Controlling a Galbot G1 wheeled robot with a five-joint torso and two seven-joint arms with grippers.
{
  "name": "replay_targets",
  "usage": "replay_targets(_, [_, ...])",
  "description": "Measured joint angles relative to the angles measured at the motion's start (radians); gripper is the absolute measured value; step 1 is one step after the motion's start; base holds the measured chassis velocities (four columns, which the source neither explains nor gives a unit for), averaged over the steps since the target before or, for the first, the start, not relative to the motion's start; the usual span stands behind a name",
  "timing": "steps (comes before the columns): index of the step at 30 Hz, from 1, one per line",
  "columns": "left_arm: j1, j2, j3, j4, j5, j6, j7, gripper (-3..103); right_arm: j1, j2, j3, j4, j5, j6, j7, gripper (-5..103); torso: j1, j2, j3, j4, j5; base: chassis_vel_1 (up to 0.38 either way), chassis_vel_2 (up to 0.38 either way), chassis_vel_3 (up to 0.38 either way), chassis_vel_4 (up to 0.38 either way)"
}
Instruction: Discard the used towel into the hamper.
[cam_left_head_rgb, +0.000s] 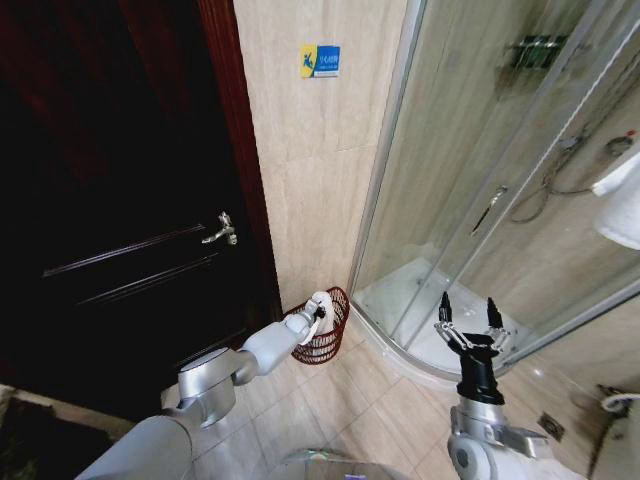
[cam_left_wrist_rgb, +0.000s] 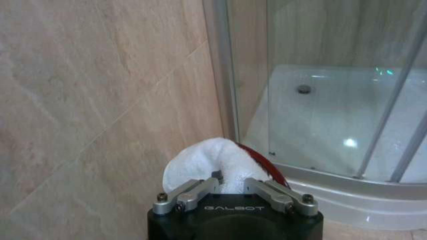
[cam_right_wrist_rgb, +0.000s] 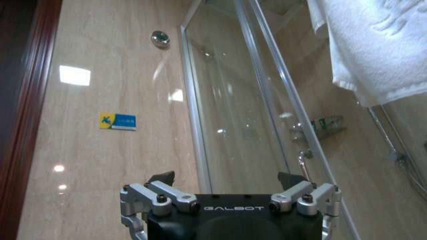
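Towel (cam_left_head_rgb: 318, 305), white and bunched, sits clamped in the left gripper (cam_left_head_rgb: 318, 315) directly over the hamper (cam_left_head_rgb: 322, 338), a small red-brown openwork basket on the tiled floor, in the corner between a dark door (cam_left_head_rgb: 120, 200) and a curved glass shower (cam_left_head_rgb: 480, 200). Going left to right in the head view: the door with its metal handle (cam_left_head_rgb: 220, 230), the left arm reaching forward and down to the hamper, a tiled wall with a small blue sign (cam_left_head_rgb: 320, 60), then the shower. The left wrist view shows the towel (cam_left_wrist_rgb: 213, 165) bulging between the closed fingers (cam_left_wrist_rgb: 190, 192), with the hamper's red rim (cam_left_wrist_rgb: 263, 162) just beyond it. The right gripper (cam_left_head_rgb: 470, 320) hangs idle in front of the shower, pointing up, jaws apart and empty. A second white towel (cam_left_head_rgb: 620, 205) hangs at the far right. The risk, as I judge it: the hamper mouth is narrow, so if released off-centre the towel may drape over the rim or slide to the floor.
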Motion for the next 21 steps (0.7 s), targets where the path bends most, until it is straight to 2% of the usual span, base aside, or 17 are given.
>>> replay_targets(9, [0.006, -0.012, 0.01, 0.02, -0.001, 0.0, 0.01, 2, 0.004, -0.001, 0.001, -0.025, 0.018, 0.021, -0.016, 100, 0.001, 0.0, 0.0, 0.0, -0.0002, -0.129, 0.123, 0.131, -0.124])
replay_targets(15, [0.017, -0.017, 0.038, 0.05, 0.015, 0.009, 0.014, 0, 0.006, -0.003, 0.0, -0.028, 0.074, 0.039, -0.104, 100, 0.001, 0.0, 0.0, 0.0, 0.0001, -0.052, 0.061, 0.064, -0.049])
replay_targets(16, [0.024, -0.014, 0.046, 0.05, 0.022, 0.017, 0.018, 8, 0.005, -0.003, 0.0, -0.029, 0.08, 0.044, -0.119, 100, 0.001, 0.0, 0.0, 0.0, -0.0001, 0.0, 0.0, 0.0, 0.0])
replay_targets(17, [0.028, -0.014, 0.048, 0.052, 0.025, 0.019, 0.02, 8, 0.004, -0.003, 0.0, -0.031, 0.081, 0.046, -0.123, 100, 0.001, 0.0, 0.0, 0.0001, -0.0002, 0.0, 0.0, 0.0, 0.0])
replay_targets(19, [0.035, -0.024, 0.049, 0.075, 0.039, 0.017, 0.015, 19, 0.0, -0.003, 0.005, -0.037, 0.087, 0.054, -0.133, 100, 0.0, 0.0, 0.0, 0.0001, 0.0001, 0.0, 0.0, 0.0, 0.0])
replay_targets(20, [0.035, -0.024, 0.049, 0.075, 0.039, 0.017, 0.015, 19, 0.0, -0.003, 0.005, -0.037, 0.087, 0.054, -0.133, 100, 0.0, 0.0, 0.0, 0.0001, 0.0001, 0.0, 0.0, 0.0, 0.0])
replay_targets(21, [0.037, -0.03, 0.048, 0.085, 0.044, 0.01, 0.012, 24, -0.003, -0.003, 0.01, -0.042, 0.092, 0.057, -0.141, 100, 0.0, 0.0, 0.0, 0.0, -0.0002, 0.0, 0.0, 0.0, 0.0])
